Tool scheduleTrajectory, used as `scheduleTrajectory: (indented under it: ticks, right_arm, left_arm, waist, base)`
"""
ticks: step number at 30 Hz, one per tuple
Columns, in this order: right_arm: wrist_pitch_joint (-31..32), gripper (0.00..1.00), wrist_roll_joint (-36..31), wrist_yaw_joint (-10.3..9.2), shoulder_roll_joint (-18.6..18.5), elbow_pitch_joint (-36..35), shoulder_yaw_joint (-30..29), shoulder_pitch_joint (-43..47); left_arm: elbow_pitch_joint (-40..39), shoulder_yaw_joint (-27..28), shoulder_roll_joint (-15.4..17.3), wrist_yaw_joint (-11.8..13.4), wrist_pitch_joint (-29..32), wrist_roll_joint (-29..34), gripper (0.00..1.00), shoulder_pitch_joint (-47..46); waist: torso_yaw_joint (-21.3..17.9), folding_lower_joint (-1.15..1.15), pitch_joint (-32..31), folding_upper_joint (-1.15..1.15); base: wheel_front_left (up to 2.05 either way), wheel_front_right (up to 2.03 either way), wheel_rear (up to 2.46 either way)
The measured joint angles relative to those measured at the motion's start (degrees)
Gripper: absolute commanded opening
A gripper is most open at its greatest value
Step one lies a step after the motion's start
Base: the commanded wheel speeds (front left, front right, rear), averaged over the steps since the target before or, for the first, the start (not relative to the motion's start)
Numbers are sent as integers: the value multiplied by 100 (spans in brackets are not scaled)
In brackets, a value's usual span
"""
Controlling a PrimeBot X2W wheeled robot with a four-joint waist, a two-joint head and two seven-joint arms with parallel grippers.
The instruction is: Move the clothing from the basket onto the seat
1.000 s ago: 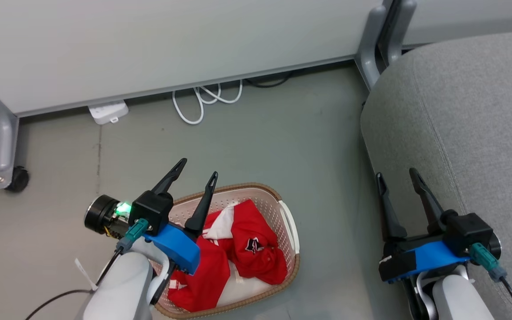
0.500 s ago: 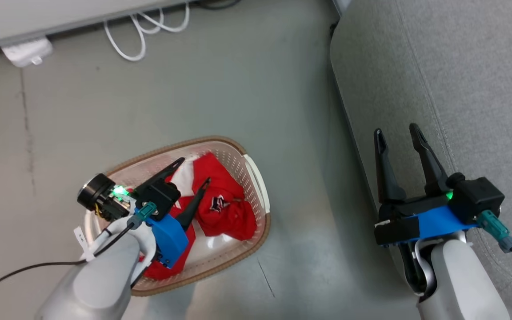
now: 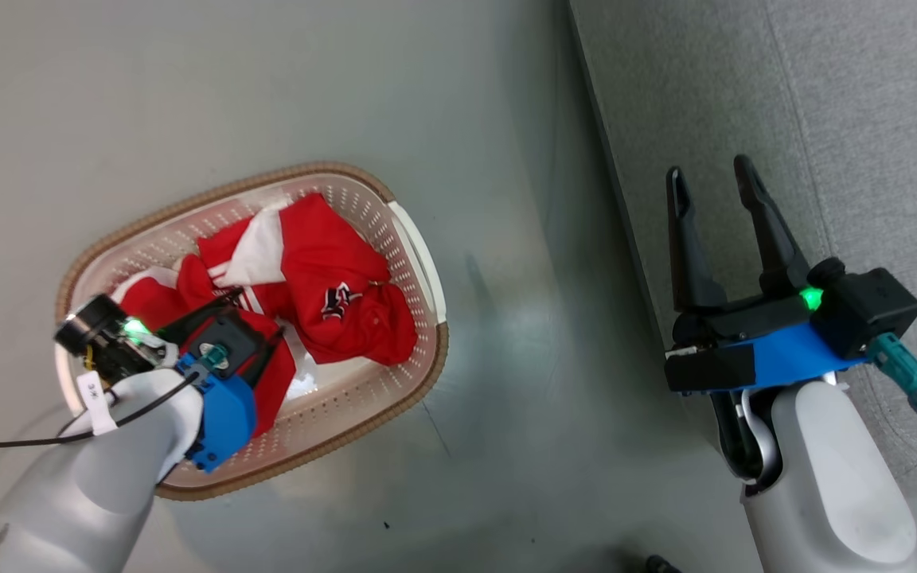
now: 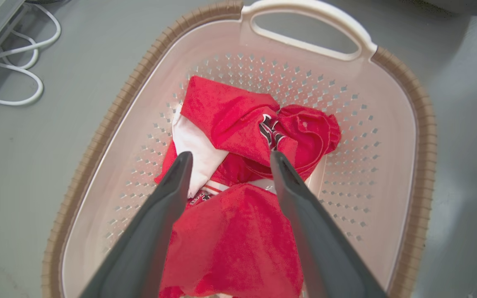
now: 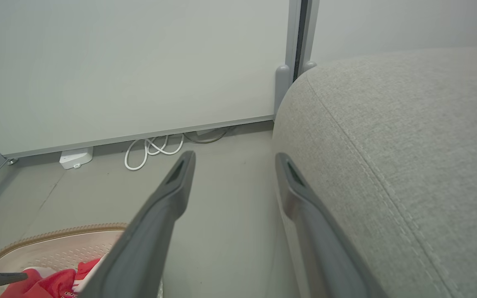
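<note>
— Any red sports shirts [image 3: 323,294] on the sofa seat [image 3: 864,119] yet?
— None that I see. All lie in the laundry basket [image 3: 415,247]. The left gripper [image 4: 230,155] has its fingers spread over them; the right gripper [image 3: 709,165] is spread too, and empty.

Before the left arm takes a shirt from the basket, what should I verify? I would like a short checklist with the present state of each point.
1. Left tool open: ok.
2. Left tool aimed at the clothing, within the rim of the basket: ok.
3. Its fingers already touching cloth: cannot tell.
4. Right tool open and holding nothing: ok.
5. Seat close beside the basket, on the robot's right: ok.
</note>
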Motion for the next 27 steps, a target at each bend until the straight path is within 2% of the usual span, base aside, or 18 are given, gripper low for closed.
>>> scheduleTrajectory:
  ticks: [11,27]
  right_arm:
    - [0,100,166,0,0,-286,109,-244]
    - [0,100,291,0,1,-870,135,-494]
  left_arm:
    - [1099,-979,76,0,113,-26,100,-677]
    - [1493,-1773,204,0,789,-250,100,-1397]
  waist:
    - [-195,0,836,0]
    - [-349,0,1796,0]
  base:
    - [0,0,0]
    - [0,0,0]
